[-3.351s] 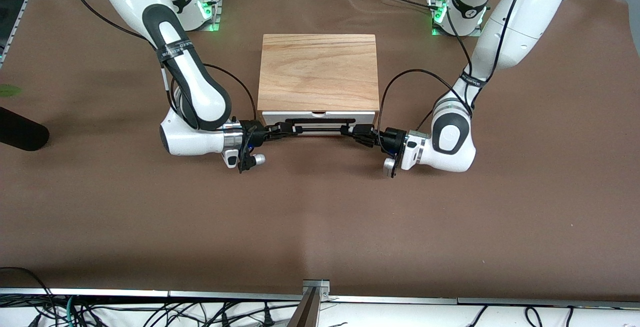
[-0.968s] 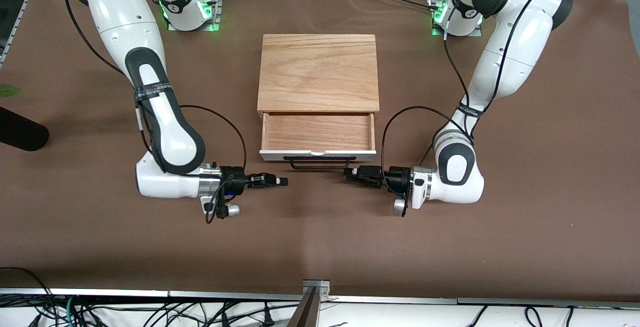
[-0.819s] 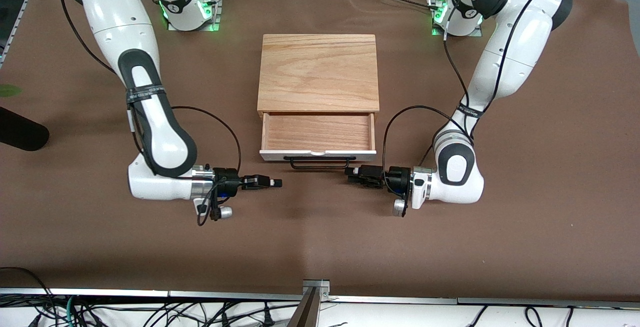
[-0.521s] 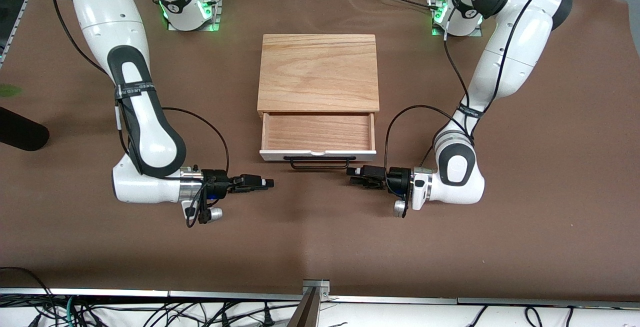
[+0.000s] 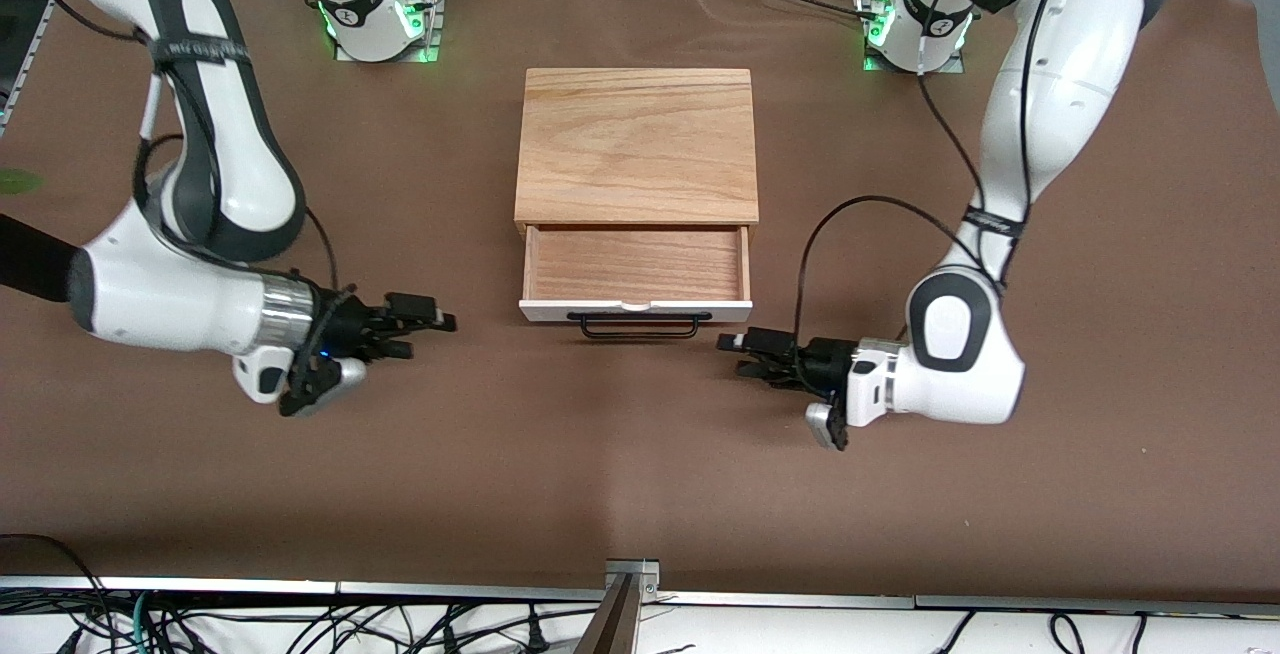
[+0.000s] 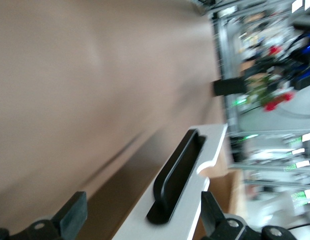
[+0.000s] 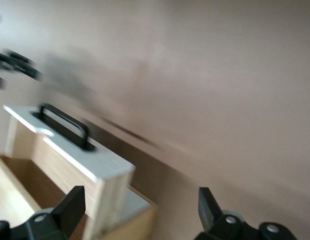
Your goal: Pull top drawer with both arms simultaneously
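The top drawer (image 5: pixel 636 310) stands pulled out of the oak-topped cabinet (image 5: pixel 636 139), its oak inside (image 5: pixel 636 264) open to view and its black bar handle (image 5: pixel 640 326) free. My right gripper (image 5: pixel 428 332) is open and empty, off the drawer's corner toward the right arm's end of the table. My left gripper (image 5: pixel 742 355) is open and empty, just off the handle's end toward the left arm's end. The left wrist view shows the handle (image 6: pixel 177 180) between the spread fingers (image 6: pixel 74 214). The right wrist view shows the drawer's white front (image 7: pixel 90 156) and handle (image 7: pixel 65 125).
A black object (image 5: pixel 30 256) lies at the right arm's end of the table, partly hidden by that arm. A metal bracket (image 5: pixel 632 574) sits at the table's front edge, with cables below it. Brown mat covers the table.
The drawer went from shut to pulled out, then stayed still. Both grippers let go of the handle and drew away from it, the right one much farther toward its end of the table.
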Controlling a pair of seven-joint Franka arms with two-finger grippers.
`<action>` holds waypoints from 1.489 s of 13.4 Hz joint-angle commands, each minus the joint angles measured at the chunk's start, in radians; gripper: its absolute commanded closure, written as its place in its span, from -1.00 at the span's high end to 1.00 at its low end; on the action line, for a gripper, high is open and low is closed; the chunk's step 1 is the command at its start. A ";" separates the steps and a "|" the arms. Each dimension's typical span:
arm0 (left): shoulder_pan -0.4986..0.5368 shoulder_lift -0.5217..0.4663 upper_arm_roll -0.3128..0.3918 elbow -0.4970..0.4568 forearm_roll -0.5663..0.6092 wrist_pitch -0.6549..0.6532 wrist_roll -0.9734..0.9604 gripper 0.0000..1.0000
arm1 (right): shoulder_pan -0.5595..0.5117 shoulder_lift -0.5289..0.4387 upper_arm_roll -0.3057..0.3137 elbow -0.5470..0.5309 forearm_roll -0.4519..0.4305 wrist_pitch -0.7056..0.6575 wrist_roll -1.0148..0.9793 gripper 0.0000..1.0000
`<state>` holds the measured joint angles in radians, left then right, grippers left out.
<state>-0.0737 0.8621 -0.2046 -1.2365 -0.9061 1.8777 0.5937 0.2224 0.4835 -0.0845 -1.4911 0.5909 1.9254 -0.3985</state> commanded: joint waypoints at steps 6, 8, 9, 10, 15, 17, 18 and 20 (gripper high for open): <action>0.066 -0.325 0.034 -0.043 0.464 -0.106 -0.009 1.00 | -0.020 -0.302 -0.086 -0.193 -0.383 -0.023 0.082 1.00; 0.071 -0.392 0.097 -0.043 0.464 -0.156 -0.009 1.00 | -0.020 -0.351 -0.084 -0.195 -0.448 -0.093 0.192 1.00; 0.071 -0.426 0.128 -0.044 0.464 -0.158 -0.009 1.00 | -0.020 -0.370 -0.086 -0.195 -0.463 -0.120 0.208 1.00; 0.071 -0.454 0.154 -0.044 0.464 -0.157 -0.009 1.00 | -0.020 -0.385 -0.086 -0.195 -0.483 -0.137 0.210 1.00; 0.065 -0.563 0.203 -0.046 0.594 -0.173 -0.015 1.00 | -0.020 -0.427 -0.084 -0.193 -0.551 -0.177 0.260 1.00; 0.043 -0.597 0.200 -0.046 0.711 -0.239 -0.020 1.00 | -0.020 -0.427 -0.086 -0.186 -0.553 -0.192 0.279 1.00; 0.037 -0.612 0.200 -0.046 0.739 -0.271 -0.037 1.00 | -0.020 -0.419 -0.084 -0.172 -0.553 -0.210 0.299 1.00; 0.022 -0.643 0.198 -0.046 0.780 -0.357 -0.180 1.00 | -0.021 -0.414 -0.084 -0.152 -0.553 -0.220 0.303 1.00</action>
<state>-0.0315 0.2753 -0.0058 -1.2411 -0.1827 1.5752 0.5196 0.2032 0.0865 -0.1761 -1.6481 0.0582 1.7290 -0.1208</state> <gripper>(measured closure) 0.000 0.000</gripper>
